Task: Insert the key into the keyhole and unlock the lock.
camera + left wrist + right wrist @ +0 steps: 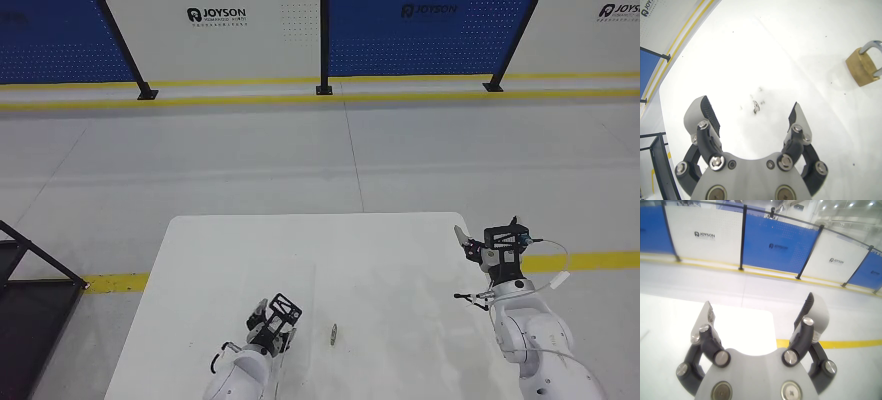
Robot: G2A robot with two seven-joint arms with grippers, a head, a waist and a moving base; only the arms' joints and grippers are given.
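Observation:
A small silvery key point(756, 107) lies flat on the white table point(380, 260), a short way ahead of my left gripper point(750, 105) and in line with the gap between its fingers. That gripper is open and holds nothing; in the top view it point(281, 304) is near the table's front left. A brass padlock point(861, 67) with a steel shackle lies on the table off to one side of it, seen as a small dark shape point(333, 333) in the top view. My right gripper point(759, 300) is open and empty above the table's far right corner point(488, 237).
Dark specks mark the table around the key. A black metal frame point(30, 270) stands beside the table's left edge. Blue and white barrier panels point(250, 40) line the floor far behind.

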